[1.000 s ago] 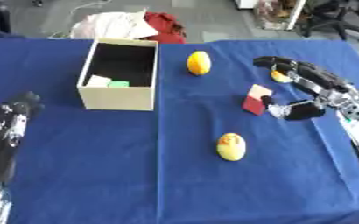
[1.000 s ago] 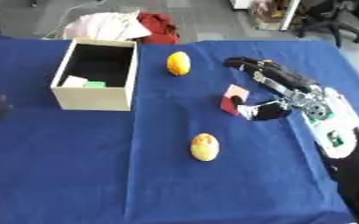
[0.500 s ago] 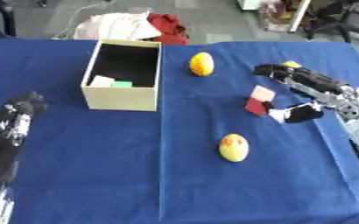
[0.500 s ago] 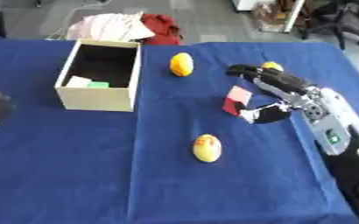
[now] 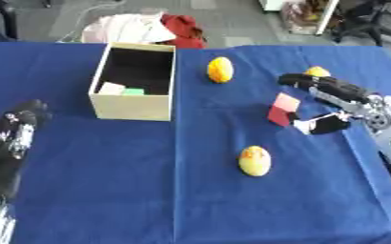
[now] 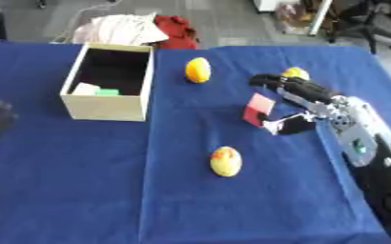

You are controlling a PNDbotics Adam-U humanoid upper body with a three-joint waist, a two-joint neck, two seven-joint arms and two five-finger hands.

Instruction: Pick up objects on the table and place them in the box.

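Note:
A cardboard box (image 5: 135,107) stands open at the left, with a white block (image 5: 110,88) and a green block (image 5: 133,91) inside. A red and pink block (image 5: 281,109) sits tilted on the blue table (image 5: 149,181). My right hand (image 5: 342,97) is open beside it: the fingers (image 5: 303,80) reach over its far side, and the thumb (image 5: 320,125) lies at its near right corner. A yellow fruit (image 5: 220,70) lies right of the box. A second one (image 5: 317,71) shows behind the fingers. A third, red-spotted fruit (image 5: 255,161) lies nearer. My left hand (image 5: 15,138) rests open at the lower left.
White and red cloth (image 5: 145,29) is piled beyond the table's far edge behind the box. An office chair (image 5: 370,19) stands at the far right. The table's right edge runs close behind my right arm (image 6: 374,157).
My right hand's fingers have come down, closer over the red and pink block, uncovering the yellow fruit behind them. The block and the other fruits have stayed put.

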